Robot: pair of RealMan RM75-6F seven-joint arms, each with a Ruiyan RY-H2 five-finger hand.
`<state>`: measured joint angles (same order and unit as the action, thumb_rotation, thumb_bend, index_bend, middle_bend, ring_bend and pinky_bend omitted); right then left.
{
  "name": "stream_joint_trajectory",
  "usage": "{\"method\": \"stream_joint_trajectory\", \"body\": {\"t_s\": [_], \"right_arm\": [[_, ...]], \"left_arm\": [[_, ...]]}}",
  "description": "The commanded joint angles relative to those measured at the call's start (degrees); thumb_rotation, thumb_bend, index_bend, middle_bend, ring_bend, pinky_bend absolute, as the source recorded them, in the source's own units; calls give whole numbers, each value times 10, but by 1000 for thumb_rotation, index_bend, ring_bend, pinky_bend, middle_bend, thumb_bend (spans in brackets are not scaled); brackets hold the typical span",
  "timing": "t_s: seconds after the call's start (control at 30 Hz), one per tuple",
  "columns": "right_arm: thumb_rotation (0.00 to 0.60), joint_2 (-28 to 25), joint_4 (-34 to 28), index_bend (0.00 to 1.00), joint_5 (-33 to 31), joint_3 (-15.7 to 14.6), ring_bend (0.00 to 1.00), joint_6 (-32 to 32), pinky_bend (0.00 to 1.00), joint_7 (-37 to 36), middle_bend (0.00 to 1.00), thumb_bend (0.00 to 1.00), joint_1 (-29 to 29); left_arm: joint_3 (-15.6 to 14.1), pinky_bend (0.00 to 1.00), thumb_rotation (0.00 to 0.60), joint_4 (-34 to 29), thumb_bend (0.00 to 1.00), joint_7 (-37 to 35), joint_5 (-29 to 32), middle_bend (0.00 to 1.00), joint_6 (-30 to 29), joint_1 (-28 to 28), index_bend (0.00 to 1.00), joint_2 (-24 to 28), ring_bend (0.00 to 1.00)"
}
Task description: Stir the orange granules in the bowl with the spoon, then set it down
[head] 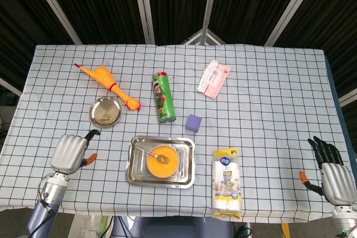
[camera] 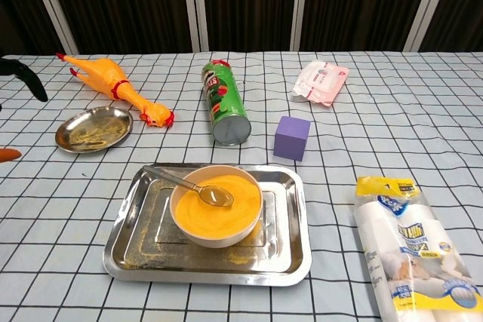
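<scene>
A white bowl (head: 162, 161) (camera: 216, 207) of orange granules stands in a steel tray (head: 134, 178) (camera: 130, 253) near the front of the table. The metal spoon (head: 150, 152) (camera: 187, 184) lies in the bowl, its head on the granules and its handle leaning over the left rim. No hand touches it. My left hand (head: 71, 151) hovers well left of the tray, empty, with its fingers apart; the chest view shows only its fingertips (camera: 24, 75) at the left edge. My right hand (head: 331, 165) hangs off the table's front right corner, fingers spread and empty.
A green chip can (head: 163, 97) (camera: 225, 103) and a purple cube (head: 193, 122) (camera: 292, 137) lie behind the tray. A small metal dish (head: 105, 111) (camera: 93, 127) and a rubber chicken (head: 109, 85) (camera: 113, 87) sit at the left. A tissue roll pack (head: 227, 181) (camera: 406, 246) lies right of the tray, and a pink wipes packet (head: 213, 78) (camera: 321, 81) further back.
</scene>
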<state>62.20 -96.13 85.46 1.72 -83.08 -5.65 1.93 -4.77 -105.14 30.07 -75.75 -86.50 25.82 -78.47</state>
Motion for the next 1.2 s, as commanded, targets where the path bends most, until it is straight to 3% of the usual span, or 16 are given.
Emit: {"method": "stream_joint_trajectory", "body": {"t_s": [0.03, 0.4, 0.57, 0.83, 1.2], "right_arm": [[600, 0, 0, 0, 0, 0, 0, -1, 0, -1, 0, 405, 0], [600, -1, 1, 0, 1, 0, 0, 0, 0, -7, 0, 404, 0], [600, -2, 2, 0, 2, 0, 0, 0, 0, -10, 0, 404, 0], [600, -2, 3, 0, 2, 1, 0, -2, 0, -13, 0, 405, 0], [600, -2, 3, 0, 3, 0, 0, -3, 0, -14, 0, 405, -1]], "left_arm": [[16, 939, 600, -4, 276, 42, -4, 994, 33, 18, 415, -8, 975], [74, 949, 600, -39, 306, 194, 89, 1000, 139, 88, 409, -58, 983], [76, 949, 600, -19, 307, 256, 90, 1000, 151, 112, 430, -103, 983], [93, 950, 600, 20, 322, 295, 126, 1000, 158, 131, 456, -171, 983], [97, 950, 600, 48, 357, 298, 137, 1000, 156, 138, 497, -199, 983]]}}
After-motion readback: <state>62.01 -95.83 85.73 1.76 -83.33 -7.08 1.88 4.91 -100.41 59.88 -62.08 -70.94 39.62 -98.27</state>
